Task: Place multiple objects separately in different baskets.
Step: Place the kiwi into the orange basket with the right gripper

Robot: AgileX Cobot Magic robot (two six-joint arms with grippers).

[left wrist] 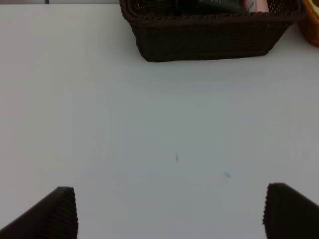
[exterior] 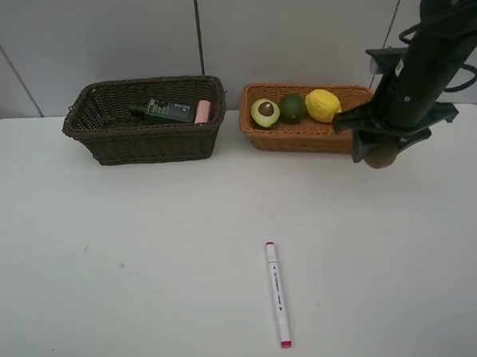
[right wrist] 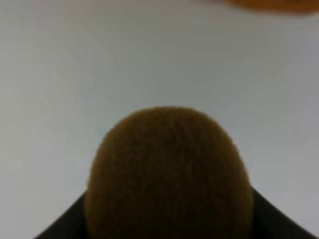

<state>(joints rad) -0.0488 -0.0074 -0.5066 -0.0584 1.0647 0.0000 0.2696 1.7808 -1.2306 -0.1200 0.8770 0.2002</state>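
1. Right gripper (exterior: 378,149): fingers closed on the brown kiwi (exterior: 380,157), held off the white table (exterior: 147,263) just beside the right front corner of the orange-tan basket (exterior: 300,135).
2. The right wrist view confirms the kiwi (right wrist: 167,174) seated between the jaws.
3. Left gripper (left wrist: 169,211): fingers spread wide, nothing between them, above bare table in front of the dark brown basket (left wrist: 209,37).
4. Orange-tan basket holds the halved avocado (exterior: 265,112), green lime (exterior: 292,107) and yellow lemon (exterior: 323,105), side by side.
5. Dark brown basket (exterior: 144,139), left of the orange-tan basket, holds the dark green bottle (exterior: 167,111) and pink bottle (exterior: 202,112).
6. White marker (exterior: 277,294) lies on the table, well in front of the orange-tan basket.
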